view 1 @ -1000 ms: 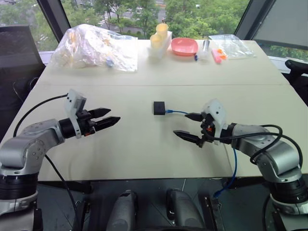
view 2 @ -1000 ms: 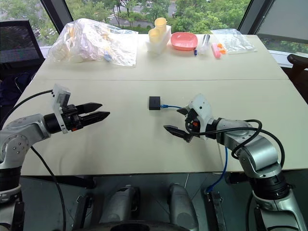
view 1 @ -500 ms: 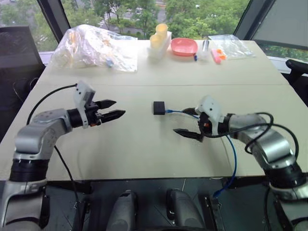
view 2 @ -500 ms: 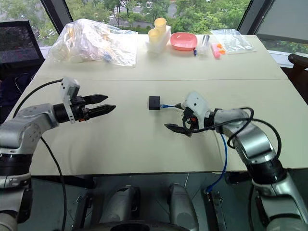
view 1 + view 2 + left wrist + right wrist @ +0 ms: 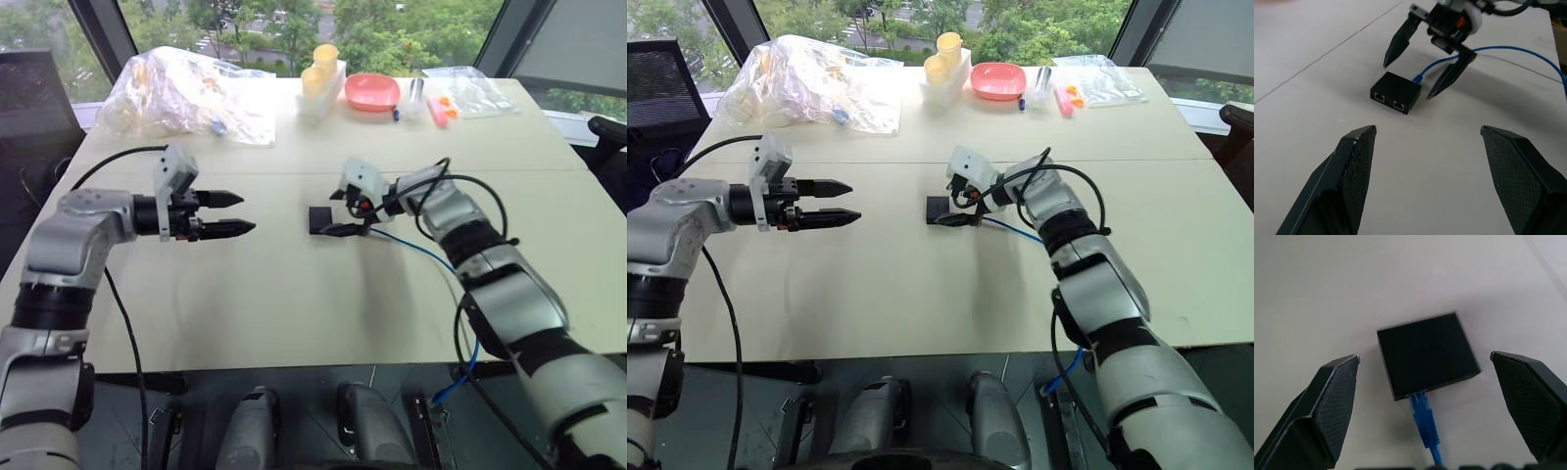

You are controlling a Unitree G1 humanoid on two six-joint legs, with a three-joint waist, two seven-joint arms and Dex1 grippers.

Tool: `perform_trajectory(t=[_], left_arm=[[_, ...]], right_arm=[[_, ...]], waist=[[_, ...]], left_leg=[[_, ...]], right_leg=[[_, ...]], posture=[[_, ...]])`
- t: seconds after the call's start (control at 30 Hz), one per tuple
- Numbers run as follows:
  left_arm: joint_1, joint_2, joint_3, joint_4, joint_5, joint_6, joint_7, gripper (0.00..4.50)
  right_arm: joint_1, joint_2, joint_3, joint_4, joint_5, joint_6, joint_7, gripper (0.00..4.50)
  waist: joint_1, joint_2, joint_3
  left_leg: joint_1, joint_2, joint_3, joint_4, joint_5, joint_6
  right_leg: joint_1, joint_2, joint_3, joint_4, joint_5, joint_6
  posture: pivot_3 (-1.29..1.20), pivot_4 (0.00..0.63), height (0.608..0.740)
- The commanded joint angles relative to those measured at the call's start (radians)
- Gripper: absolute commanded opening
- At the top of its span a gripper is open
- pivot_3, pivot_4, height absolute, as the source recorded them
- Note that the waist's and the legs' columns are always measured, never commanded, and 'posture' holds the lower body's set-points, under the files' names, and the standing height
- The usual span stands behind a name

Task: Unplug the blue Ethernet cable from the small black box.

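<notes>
Small black box mid-table, blue Ethernet cable plugged into its right side, trailing right and near. Right gripper spread wide, straddling plug just right of box, empty. Left gripper open, well left, pointing at box.

A small matte-black rectangular box sat on the pale, smooth table, two ports showing on its near side. A thin bright-blue Ethernet cable ran from its far side and curved away across the table. The robot's right hand hovered just beyond the box, its two pointed black fingers spread wide to either side of the cable's end. In the foreground, the left hand pointed toward the box, its textured black fingers wide apart.
</notes>
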Motion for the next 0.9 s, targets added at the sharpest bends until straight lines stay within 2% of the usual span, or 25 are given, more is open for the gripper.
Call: perform_trajectory(t=[0.03,0.23,0.43,0.53,0.77,0.8,0.9], left_arm=[[0.067,0.006,0.079,-0.137,-0.054,0.051,0.061,3.57],[0.230,0.022,0.202,-0.290,-0.103,0.119,0.167,3.57],[0.220,0.014,0.180,-0.293,-0.107,0.118,0.189,3.57],[0.190,0.006,0.154,-0.255,-0.088,0.099,0.184,3.58],[0.124,-0.039,0.105,-0.178,-0.056,0.062,0.205,3.58],[0.121,-0.040,0.102,-0.175,-0.054,0.059,0.204,3.58],[0.112,-0.040,0.093,-0.140,-0.034,0.031,0.192,3.58]], right_arm=[[-0.049,0.012,-0.020,0.110,-0.055,-0.054,0.006,4.50],[-0.061,0.008,-0.037,0.158,-0.113,-0.098,0.017,4.50],[-0.027,0.015,-0.018,0.164,-0.188,-0.135,0.026,4.50],[-0.015,0.040,-0.035,0.165,-0.189,-0.134,0.030,3.67],[-0.011,0.079,-0.046,0.167,-0.223,-0.139,-0.047,0.05],[-0.010,0.077,-0.042,0.166,-0.232,-0.145,-0.052,0.01],[-0.001,-0.003,0.114,0.123,-0.421,-0.271,-0.203,0.01]], waist=[[0.002,0.000,0.000],[-0.004,0.001,0.000],[0.002,0.001,0.000],[0.001,0.001,0.000],[-0.025,0.000,0.000],[-0.025,0.000,0.000],[-0.025,0.001,0.000]], left_leg=[[0.000,0.000,0.000,0.000,0.000,0.000],[0.008,0.001,0.001,0.000,0.001,-0.001],[0.012,0.003,0.001,0.001,0.001,-0.002],[0.014,0.003,0.001,0.000,0.001,-0.002],[0.021,0.005,0.001,0.000,0.003,-0.005],[0.021,0.005,0.001,0.000,0.003,-0.005],[0.021,0.006,0.001,0.000,0.003,-0.005]], right_leg=[[0.000,0.000,0.000,0.000,0.000,0.000],[0.004,0.001,0.001,0.001,-0.002,-0.004],[0.008,0.003,0.001,0.002,-0.001,-0.006],[0.010,0.003,0.001,0.002,-0.001,-0.006],[0.015,0.005,0.001,0.002,0.001,-0.010],[0.015,0.005,0.001,0.002,0.001,-0.010],[0.015,0.005,0.001,0.002,0.001,-0.010]], posture=[[0.00,0.150,0.740],[0.00,0.150,0.740],[0.00,0.150,0.740],[0.00,0.150,0.740],[0.00,0.150,0.740],[0.00,0.150,0.740],[0.00,0.150,0.740]])
